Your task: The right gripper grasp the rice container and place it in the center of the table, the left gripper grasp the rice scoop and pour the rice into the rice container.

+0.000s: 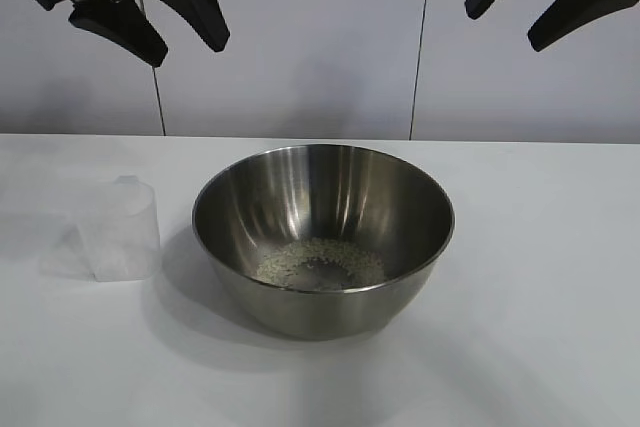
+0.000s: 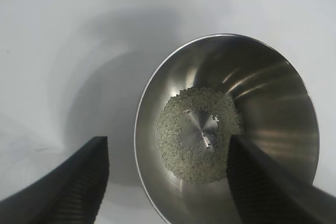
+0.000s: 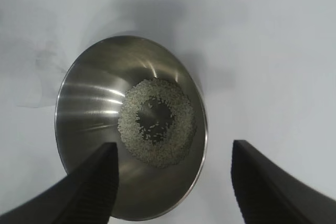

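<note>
The rice container (image 1: 322,237), a large shiny steel bowl, stands on the white table (image 1: 530,297) near its middle. A ring of rice (image 1: 320,263) lies on the bowl's bottom, with bare steel at the centre, as both wrist views show (image 2: 199,134) (image 3: 156,121). The rice scoop (image 1: 118,229), a translucent plastic cup, stands upright to the left of the bowl, apart from it. My left gripper (image 1: 187,43) hangs open high above the table at the upper left, holding nothing. My right gripper (image 1: 500,27) hangs open high at the upper right, also empty.
A pale panelled wall (image 1: 320,37) closes the back of the table. White tabletop lies bare to the right of the bowl and in front of it.
</note>
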`<control>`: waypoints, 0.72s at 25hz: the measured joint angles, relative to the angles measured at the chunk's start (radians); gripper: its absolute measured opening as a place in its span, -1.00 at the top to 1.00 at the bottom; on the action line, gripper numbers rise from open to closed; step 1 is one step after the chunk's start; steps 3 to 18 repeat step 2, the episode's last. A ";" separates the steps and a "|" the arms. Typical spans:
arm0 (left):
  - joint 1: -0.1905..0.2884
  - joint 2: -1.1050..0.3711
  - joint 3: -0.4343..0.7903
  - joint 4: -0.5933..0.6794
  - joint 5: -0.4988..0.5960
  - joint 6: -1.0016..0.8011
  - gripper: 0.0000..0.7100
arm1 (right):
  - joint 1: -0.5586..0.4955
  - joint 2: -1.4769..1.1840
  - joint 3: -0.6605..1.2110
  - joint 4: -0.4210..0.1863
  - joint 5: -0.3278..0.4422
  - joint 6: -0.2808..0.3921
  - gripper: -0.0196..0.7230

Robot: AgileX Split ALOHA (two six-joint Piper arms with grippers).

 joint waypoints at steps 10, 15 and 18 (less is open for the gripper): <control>0.000 0.000 0.000 0.000 0.000 0.000 -0.33 | 0.000 0.000 0.000 0.000 -0.030 0.000 -0.22; 0.000 0.000 0.000 0.000 0.000 0.000 -0.33 | 0.000 0.000 0.000 0.000 -0.030 0.000 -0.22; 0.000 0.000 0.000 0.000 0.000 0.000 -0.33 | 0.000 0.000 0.000 0.000 -0.030 0.000 -0.22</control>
